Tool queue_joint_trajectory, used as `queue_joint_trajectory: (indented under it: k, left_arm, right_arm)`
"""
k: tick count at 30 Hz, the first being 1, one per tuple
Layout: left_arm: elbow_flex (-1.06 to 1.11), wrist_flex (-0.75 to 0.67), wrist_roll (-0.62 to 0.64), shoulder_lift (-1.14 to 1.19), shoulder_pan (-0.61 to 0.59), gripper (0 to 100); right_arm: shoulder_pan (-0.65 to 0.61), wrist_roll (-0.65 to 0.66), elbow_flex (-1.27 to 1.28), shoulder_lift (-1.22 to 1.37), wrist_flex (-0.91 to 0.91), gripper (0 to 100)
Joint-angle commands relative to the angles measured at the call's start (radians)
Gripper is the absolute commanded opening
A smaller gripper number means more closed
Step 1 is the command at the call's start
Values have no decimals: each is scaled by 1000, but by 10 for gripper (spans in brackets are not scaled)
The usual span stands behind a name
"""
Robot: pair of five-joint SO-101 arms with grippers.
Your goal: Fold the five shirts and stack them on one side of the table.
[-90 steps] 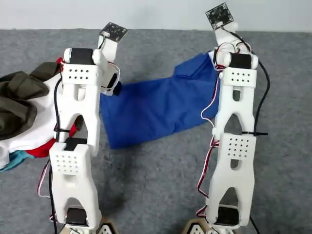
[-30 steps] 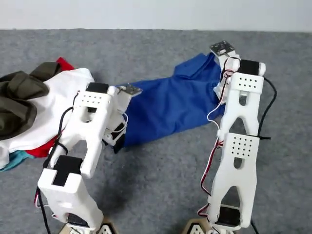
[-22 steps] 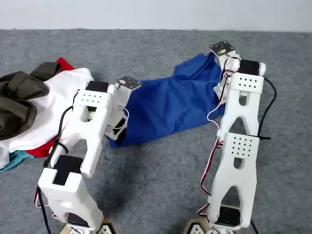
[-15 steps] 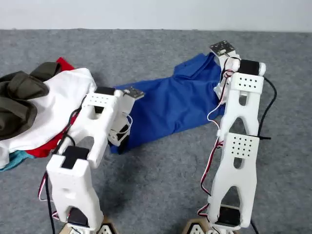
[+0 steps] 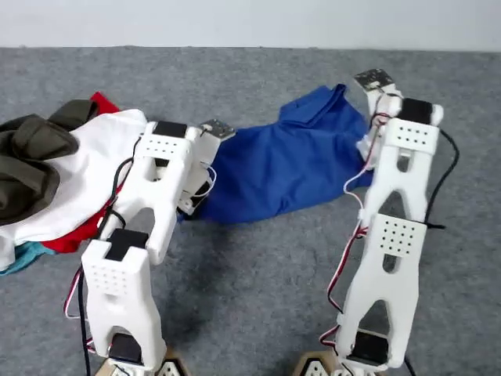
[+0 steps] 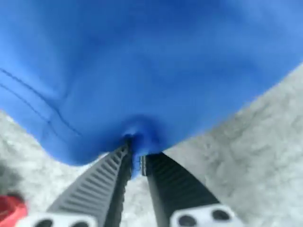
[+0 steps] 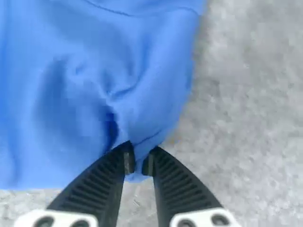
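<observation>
— Blue shirt [image 5: 282, 168], from the high view?
— Spread across the middle of the grey bench [image 5: 258, 298], rumpled, near a pile of other shirts [image 5: 55, 180] at the left edge.
— And the left wrist view?
— The left gripper [image 6: 135, 152] is clamped on a pinched fold at the shirt's edge, bench beside it.
— Right wrist view?
— The right gripper [image 7: 138, 160] likewise pinches a puckered bit of the shirt's edge, closed tight on the cloth.

Teal shirt [image 5: 17, 258] mostly under white shirt [image 5: 78, 172], cut by edge; red shirt [image 5: 64, 239] largely buried.
</observation>
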Motion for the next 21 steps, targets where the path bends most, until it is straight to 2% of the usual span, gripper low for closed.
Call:
queue_joint_trajectory:
  k: [1,6,13,17,21]
  left_arm:
    - [-62,64,6,-9,3,13]
    - [-59,127,-80,-8,3,13]
    - [-27,130,-106,-17,3,13]
    - [50,130,-163,-18,6,13]
    - [122,132,-169,-20,0,13]
  right_arm:
    - [70,61,-40,-16,44,8]
    - [154,149,3,-51,45,8]
    - [193,293,382,-275,42,8]
    - [185,315,503,-378,41,8]
    - [206,318,572,-433,44,8]
